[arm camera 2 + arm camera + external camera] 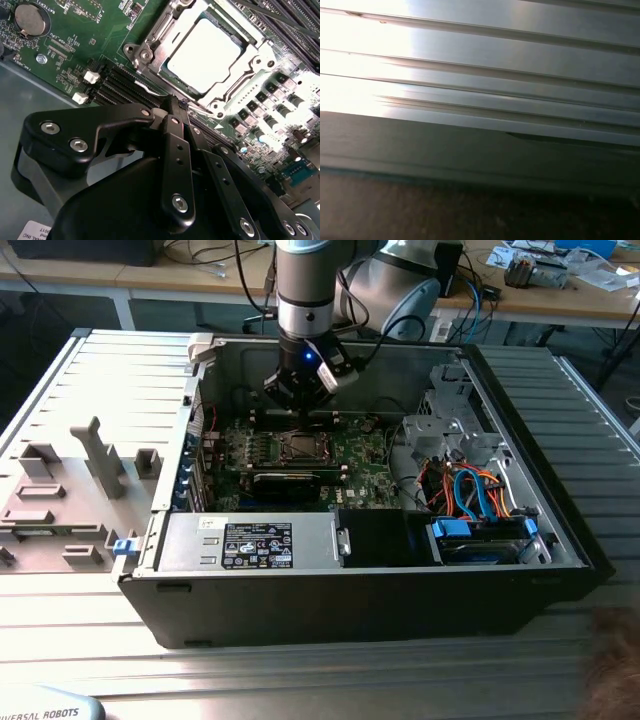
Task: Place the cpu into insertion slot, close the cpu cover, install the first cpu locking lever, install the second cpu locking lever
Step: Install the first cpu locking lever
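Table [80, 660]: one ribbed metal surface under everything; the first wrist view looks along such ribbed metal [520, 60].
Case [560, 530]: one open black computer case lying on the table, its inside facing up.
Arm [310, 290]: one, coming down from above into the far part of the case.
Fixture [70, 490]: one grey plate with several upright blocks, on the table toward the exterior view's left of the case.
Board [365, 455]: one green motherboard flat on the case floor (also seen in the second wrist view [75, 30]).
Supply [250, 540]: one grey box with labels, along the near wall of the case.
Card [290, 483]: one black card lying across the board, just nearer than the socket.
Cables [470, 490]: a bundle of orange and blue wires toward the exterior view's right inside the case.
Gripper [172, 102]: one, black, fingers drawn close together with nothing between them; its tip sits at the edge of the socket, about midway between two corners.
Cover [150, 42]: one silvery frame, lying flat around the chip.
Cpu [205, 55]: one, seated in the socket, its pale metal top showing through the cover's window.
Battery [29, 20]: one round coin cell on the board, well apart from the socket.
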Available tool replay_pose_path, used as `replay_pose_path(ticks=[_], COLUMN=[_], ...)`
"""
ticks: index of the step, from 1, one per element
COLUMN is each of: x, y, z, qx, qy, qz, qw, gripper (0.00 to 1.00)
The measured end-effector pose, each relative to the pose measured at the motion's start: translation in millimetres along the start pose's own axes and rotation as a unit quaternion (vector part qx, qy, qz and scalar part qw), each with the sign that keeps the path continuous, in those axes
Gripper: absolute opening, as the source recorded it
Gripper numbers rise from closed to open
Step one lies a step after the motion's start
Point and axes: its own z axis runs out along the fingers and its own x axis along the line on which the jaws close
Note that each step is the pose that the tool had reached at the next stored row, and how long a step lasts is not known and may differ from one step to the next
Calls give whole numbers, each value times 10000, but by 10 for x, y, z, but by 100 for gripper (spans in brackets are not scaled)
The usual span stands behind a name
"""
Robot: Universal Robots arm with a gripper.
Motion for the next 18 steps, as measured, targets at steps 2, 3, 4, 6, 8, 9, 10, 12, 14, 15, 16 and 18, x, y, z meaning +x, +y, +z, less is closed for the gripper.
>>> replay_pose_path(ticks=[2, 3, 4, 6, 8, 9, 10, 12, 14, 15, 16, 18], x=[-1, -2, -2, -3, -4, -5, -5, -8, -11, -13, -16, -29], y=[0, 0, 0, 0, 0, 0, 0, -1, -1, -1, -1, -3], z=[5, 7, 9, 14, 19, 21, 23, 27, 31, 32, 34, 40], qx=[0, 1, 1, 1, 1, 1, 1, 1, 1, 1, 1, 2], qy=[0, 1, 1, 0, 0, 0, 1, 1, 0, 1, 1, 0], qz=[0, -1, -1, -1, -2, -2, -2, -3, -4, -4, -4, -4], qw=[10000, 10000, 10000, 10000, 10000, 10000, 10000, 10000, 10000, 10000, 10000, 10000], gripper=[11, 11, 11, 11, 11, 11, 11, 11, 11, 11, 11, 11])
